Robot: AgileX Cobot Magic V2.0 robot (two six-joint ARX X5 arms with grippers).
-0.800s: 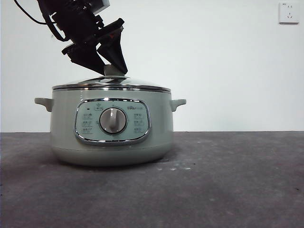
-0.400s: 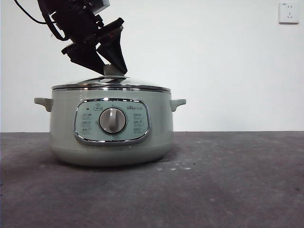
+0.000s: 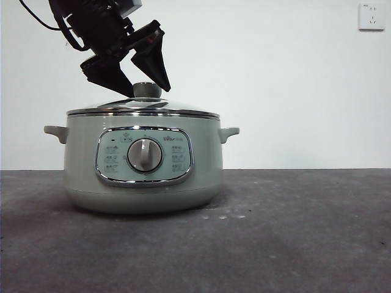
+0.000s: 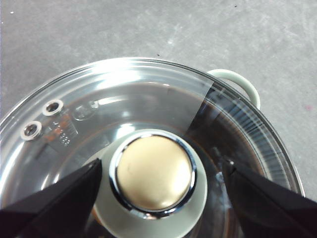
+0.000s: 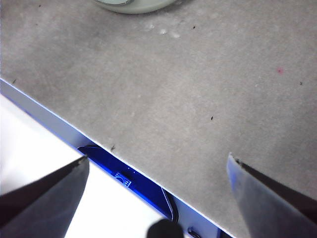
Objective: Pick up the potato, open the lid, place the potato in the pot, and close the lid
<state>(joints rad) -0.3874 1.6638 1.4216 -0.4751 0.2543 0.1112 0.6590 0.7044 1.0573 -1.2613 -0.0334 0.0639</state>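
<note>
The pale green pot (image 3: 143, 162) stands on the grey table with the glass lid (image 3: 143, 110) resting on it. My left gripper (image 3: 148, 91) hangs open just above the lid, one jaw on each side of the lid's knob (image 3: 147, 90). In the left wrist view the left gripper (image 4: 161, 166) straddles the knob (image 4: 154, 171), with a clear gap on the right side only. My right gripper (image 5: 158, 163) is open and holds nothing, off by the table's front edge. The potato is hidden.
A side handle of the pot (image 4: 237, 82) sticks out past the lid's rim. The table's front edge (image 5: 99, 144) runs under the right gripper, with the pot's base (image 5: 133, 4) far from it. A wall socket (image 3: 371, 16) sits high on the right.
The left gripper's jaws, closed around the knob before, have spread apart. The knob now shows between them. The lid stays on the pot.
</note>
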